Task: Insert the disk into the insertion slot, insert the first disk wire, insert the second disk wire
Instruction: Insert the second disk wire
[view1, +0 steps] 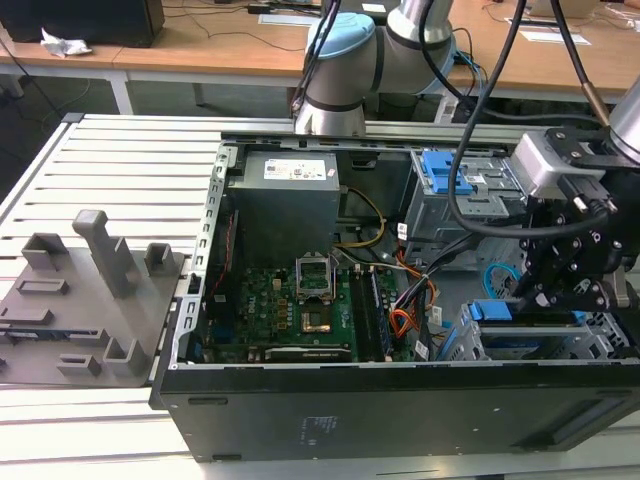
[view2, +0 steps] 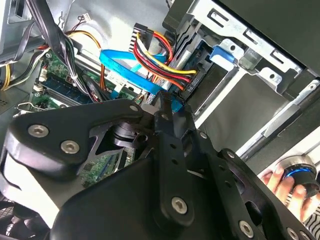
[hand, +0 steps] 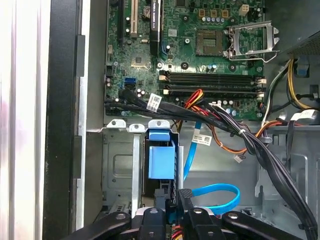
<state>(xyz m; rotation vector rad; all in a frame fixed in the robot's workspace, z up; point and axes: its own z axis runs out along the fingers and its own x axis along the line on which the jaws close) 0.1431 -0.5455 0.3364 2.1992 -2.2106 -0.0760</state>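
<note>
A pale silver-grey tubular arm (view1: 405, 45) was seen in the exterior view, its joints closed by rounded light blue caps (view1: 341, 38). Thick black cables (view1: 480, 110) were looped along it and led down to the wrist. A light grey box-shaped block (view1: 546, 160) was mounted at the wrist, above a matte black gripper (view1: 570, 265) built of angular linkage plates. In the second wrist view the black gripper body (view2: 165, 175) was shown as broad, rounded plates joined by bare silver screws and pivot pins (view2: 178, 204), with a narrow central bar. In the first wrist view the black fingers (hand: 185, 210) were marked by small silver screw heads.
</note>
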